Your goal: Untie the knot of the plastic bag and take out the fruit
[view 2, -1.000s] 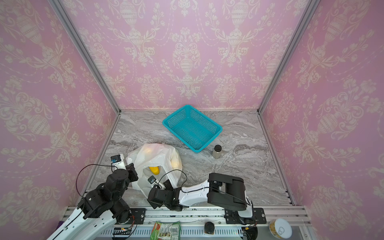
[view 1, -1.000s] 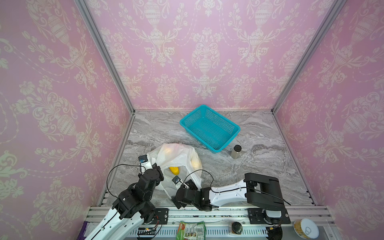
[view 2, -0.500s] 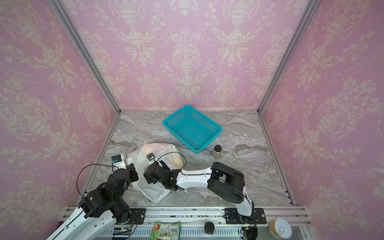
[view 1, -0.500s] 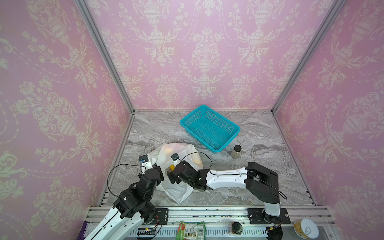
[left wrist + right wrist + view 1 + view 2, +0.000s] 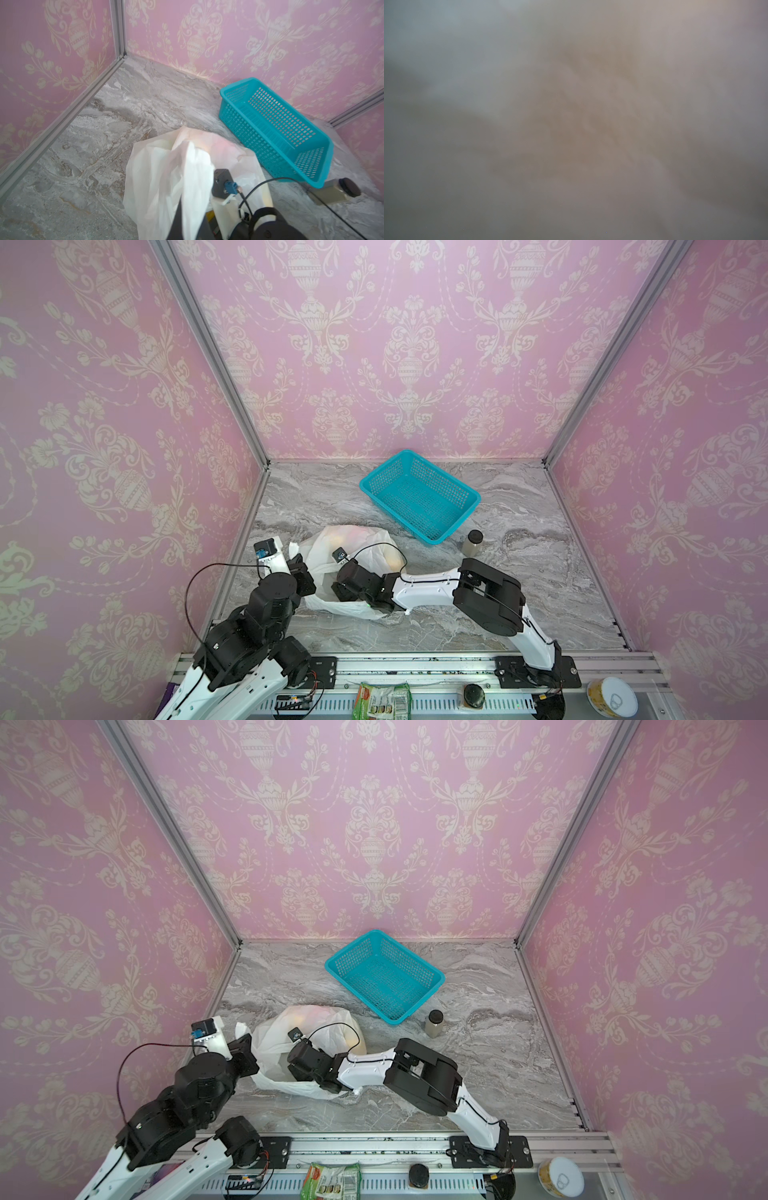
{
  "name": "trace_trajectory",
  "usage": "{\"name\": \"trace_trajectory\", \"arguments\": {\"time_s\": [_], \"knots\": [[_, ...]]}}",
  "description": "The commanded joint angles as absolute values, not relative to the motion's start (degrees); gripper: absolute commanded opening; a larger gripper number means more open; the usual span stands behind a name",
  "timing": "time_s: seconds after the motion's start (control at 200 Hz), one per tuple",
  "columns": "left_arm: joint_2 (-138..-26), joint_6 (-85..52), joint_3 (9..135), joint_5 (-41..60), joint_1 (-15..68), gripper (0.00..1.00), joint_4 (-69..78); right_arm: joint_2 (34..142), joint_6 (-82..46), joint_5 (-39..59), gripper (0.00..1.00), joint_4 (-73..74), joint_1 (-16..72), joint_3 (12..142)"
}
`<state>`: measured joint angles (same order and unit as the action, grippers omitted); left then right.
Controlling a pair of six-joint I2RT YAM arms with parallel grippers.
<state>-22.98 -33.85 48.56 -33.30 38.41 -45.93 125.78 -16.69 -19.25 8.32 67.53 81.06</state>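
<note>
While the left gripper (image 5: 302, 570) is pressed together on a fold of the plastic bag (image 5: 324, 549) at its near-left edge, with a white strip standing up out of its fingers in the left wrist view, that side of the bag's mouth is lifted and the opening faces the robot's base. Just to its right, the right gripper (image 5: 341, 587) reaches into that mouth from the right. Its fingertips are buried in plastic and its own wrist view gives only grey-brown fog, so I cannot tell whether it is spread or pinching anything. No tied knot can be made out in any view, so I judge the untying done and the fruit stage begun. The bag's long axis runs from the near mouth away to its closed, bulging far end. The fruit (image 5: 393, 563) shows through the film as yellow and pink patches beyond and to the right of the right gripper, deeper along that axis. That arm is the nearer one, and its reach likely has to go further in, away from the base. Past the bag stands a small dark-lidded jar (image 5: 473, 543). Farthest is the teal basket (image 5: 448, 475), lying aslant just beyond the bag's far end.
</note>
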Motion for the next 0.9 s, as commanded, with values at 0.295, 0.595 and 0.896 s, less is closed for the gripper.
{"name": "trace_trajectory", "arguments": {"time_s": [0.295,0.595,0.896], "knots": [[-29.19,-1.37,49.63,-6.82,38.57,0.0,-48.85,122.11,-17.18,-18.73,0.59,11.57,66.47,80.69],[-21.12,0.7,45.09,-3.68,37.02,0.0,-43.07,116.14,-17.7,-23.69,0.5,14.62,63.4,80.42],[-26.69,2.46,45.88,1.51,35.29,0.0,-42.7,110.06,-14.45,-28.81,0.4,20.95,62.03,79.89]]}}
